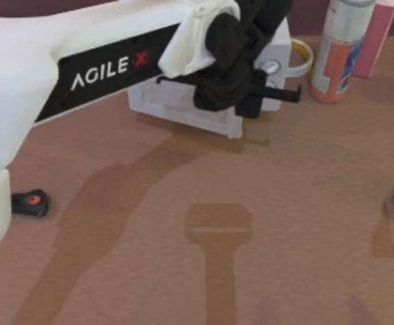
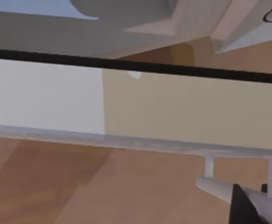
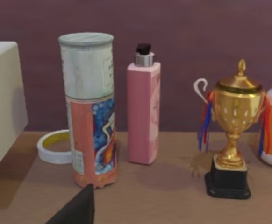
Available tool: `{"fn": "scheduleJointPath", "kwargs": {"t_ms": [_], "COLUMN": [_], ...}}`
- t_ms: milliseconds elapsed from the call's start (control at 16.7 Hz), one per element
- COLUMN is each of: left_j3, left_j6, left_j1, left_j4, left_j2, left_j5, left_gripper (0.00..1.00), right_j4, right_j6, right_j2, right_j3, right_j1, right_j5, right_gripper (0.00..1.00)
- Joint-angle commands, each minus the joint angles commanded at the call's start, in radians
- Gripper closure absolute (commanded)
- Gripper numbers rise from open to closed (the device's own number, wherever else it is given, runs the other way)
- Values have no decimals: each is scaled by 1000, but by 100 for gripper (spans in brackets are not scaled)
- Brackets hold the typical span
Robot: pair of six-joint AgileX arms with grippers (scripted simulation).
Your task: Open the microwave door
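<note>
1. Microwave (image 1: pixel 183 101) sits at the far middle of the table (image 1: pixel 305 203), a boxy white oven mostly hidden under my left arm, with one silver knob (image 1: pixel 271 67) showing on its right-hand panel.
2. The microwave door (image 1: pixel 204 120) is a flat white panel along the oven's near face; its long axis runs left to right, slightly slanted, and it faces the near edge of the table.
3. In the left wrist view the door's slim white handle (image 2: pixel 248 193) stands off the panel on short posts, with a dark fingertip (image 2: pixel 243 210) just beside it.
4. The left gripper (image 1: pixel 278 93) hangs at the door's right end, near the knob; whether its jaws grip the handle, I cannot tell.
5. To the right of the oven stand a tape roll (image 1: pixel 302 55), a silver-orange can (image 1: pixel 336 54) and a pink bottle (image 1: pixel 380 34).
6. The right gripper (image 3: pixel 75 210) shows only one dark finger, so I cannot tell its state; it faces the can and a gold trophy (image 3: pixel 234 135).
</note>
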Motion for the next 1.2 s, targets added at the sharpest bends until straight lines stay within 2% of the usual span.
{"fn": "scheduleJointPath", "kwargs": {"t_ms": [1200], "left_j3": [-35], "left_j6": [26], "left_j1": [6], "left_j4": [16], "left_j2": [-21], "left_j5": [9], "left_gripper": [100], "right_j4": [0], "right_j6": [0], "right_j2": [0], "right_j3": [0], "right_j1": [0], "right_j5": [0], "right_gripper": [0]}}
